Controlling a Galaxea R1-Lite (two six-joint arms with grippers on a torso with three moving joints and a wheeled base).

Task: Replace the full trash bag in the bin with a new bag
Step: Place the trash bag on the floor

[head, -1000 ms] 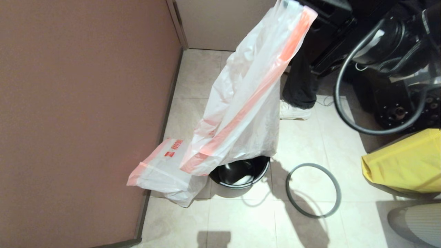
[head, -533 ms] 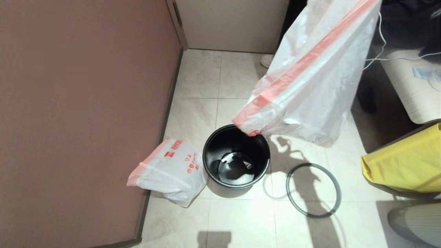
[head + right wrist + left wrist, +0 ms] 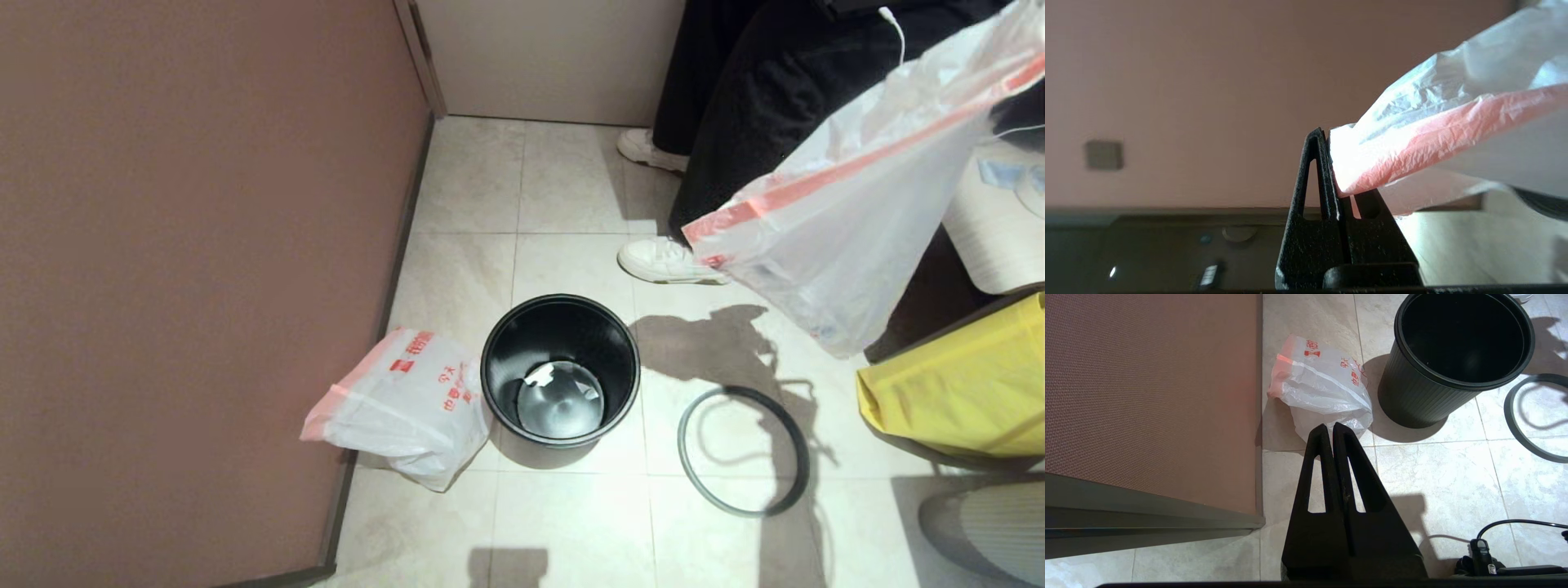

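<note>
The full trash bag (image 3: 849, 237), translucent white with a pink-red band, hangs in the air at the upper right, clear of the bin. My right gripper (image 3: 1327, 139) is shut on its rim (image 3: 1453, 130); that gripper is out of the head view. The black bin (image 3: 560, 371) stands open on the tiles with no bag in it. Its grey hoop (image 3: 744, 512) lies flat on the floor to its right. The new bag (image 3: 404, 404) with the red logo lies against the bin's left side. My left gripper (image 3: 1329, 426) hovers shut and empty well away from the new bag (image 3: 1323, 384).
A brown wall panel (image 3: 196, 245) runs along the left. A person's dark legs and white shoes (image 3: 665, 261) stand behind the bin. A yellow bag (image 3: 963, 384) sits at the right edge, with white furniture (image 3: 992, 245) behind it. Open tiles lie in front of the bin.
The full trash bag has swung from over the bin to the upper right, uncovering the bin. The new bag, bin and hoop have stayed put.
</note>
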